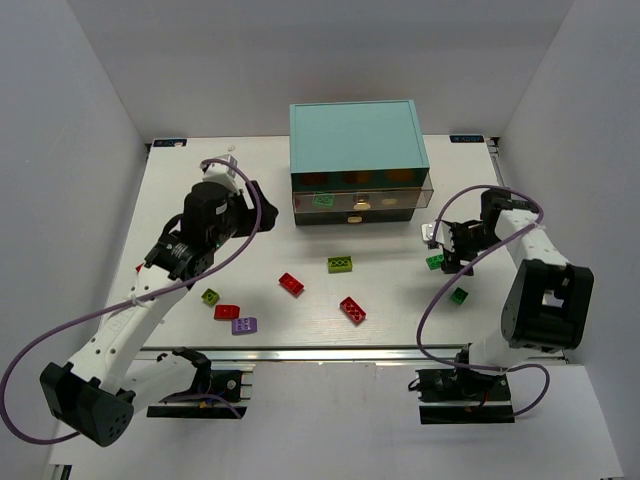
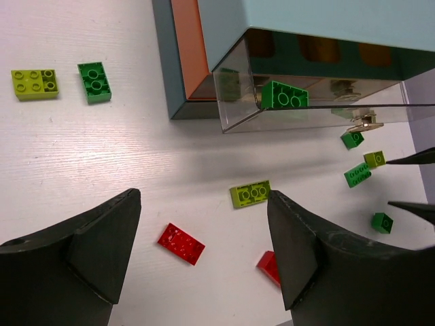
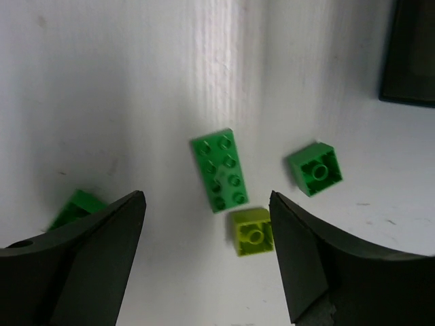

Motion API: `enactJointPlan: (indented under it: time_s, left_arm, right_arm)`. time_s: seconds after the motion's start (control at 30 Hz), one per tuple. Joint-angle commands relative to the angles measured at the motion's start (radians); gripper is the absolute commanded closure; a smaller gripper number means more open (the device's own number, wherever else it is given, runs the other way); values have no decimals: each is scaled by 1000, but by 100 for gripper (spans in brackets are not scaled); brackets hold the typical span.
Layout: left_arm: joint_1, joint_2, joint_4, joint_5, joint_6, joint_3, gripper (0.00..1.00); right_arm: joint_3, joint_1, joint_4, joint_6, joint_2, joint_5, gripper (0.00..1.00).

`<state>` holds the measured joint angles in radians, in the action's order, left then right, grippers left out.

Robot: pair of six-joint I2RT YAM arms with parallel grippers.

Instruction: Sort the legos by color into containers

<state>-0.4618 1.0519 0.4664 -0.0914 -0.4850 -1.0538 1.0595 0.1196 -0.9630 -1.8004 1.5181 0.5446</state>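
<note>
Your right end effector (image 3: 206, 204) hangs open over a green lego (image 3: 219, 170), with a yellow-green lego (image 3: 251, 232) just beside it. Your left end effector (image 2: 204, 202) is open near the drawer (image 2: 234, 102).

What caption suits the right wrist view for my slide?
Open right gripper over a long dark green plastic brick, a square dark green brick and a yellow-green square brick on white table.

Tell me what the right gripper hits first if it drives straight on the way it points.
Likely the green eight-stud brick lying flat on the table, centred ahead of the open right gripper; a small yellow-green brick lies beside it. Depth is uncertain.
</note>
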Motion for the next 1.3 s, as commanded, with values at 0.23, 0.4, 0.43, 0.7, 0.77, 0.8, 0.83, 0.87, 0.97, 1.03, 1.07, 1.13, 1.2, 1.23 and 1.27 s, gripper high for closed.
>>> enactJointPlan:
  time_s: [0.23, 0.4, 0.43, 0.7, 0.77, 0.8, 0.83, 0.87, 0.97, 1.03, 1.07, 1.13, 1.2, 1.23, 1.27]
  left_arm:
    - [2, -53, 32, -53, -17, 32, 14]
    - [2, -47, 35, -62, -18, 37, 14]
    - [2, -46, 26, -61, -20, 41, 14]
    - [2, -6, 5, -44, -27, 43, 14]
    - [2, 3, 11, -45, -24, 37, 14]
    - [2, 5, 11, -47, -24, 32, 14]
    - [2, 5, 14, -45, -23, 31, 14]
    - [2, 7, 17, -48, -23, 31, 14]
    - [2, 7, 20, -54, -23, 31, 13]
    - [2, 3, 20, -54, -24, 38, 13]
    - [2, 3, 17, -54, -27, 40, 13]
    - [2, 5, 17, -54, -29, 41, 13]
    - [2, 8, 18, -54, -29, 40, 13]
    - [2, 7, 17, -54, -29, 40, 13]
    - [2, 7, 20, -56, -27, 40, 13]
  right_arm:
    - [134, 6, 33, -263, 198, -98, 24]
    - [155, 2, 49, -255, 249, -129, 24]
    - [157, -3, 56, -252, 255, -133, 24]
    - [195, -31, 69, -235, 332, -158, 25]
    - [195, -35, 58, -252, 344, -169, 26]
    - [194, -43, 56, -254, 347, -172, 27]
    - [195, -46, 55, -260, 356, -175, 28]
    - [195, -49, 44, -261, 359, -182, 28]
    - [185, -58, 44, -261, 367, -196, 30]
    - [171, -67, 53, -255, 372, -213, 30]
    - [171, -70, 49, -254, 376, -221, 31]
    - [178, -78, 27, -255, 396, -239, 34]
    - [197, -83, -35, -281, 410, -256, 36]
    - [198, -87, -51, -286, 418, -276, 37]
    - [188, -89, -62, -293, 421, -290, 37]
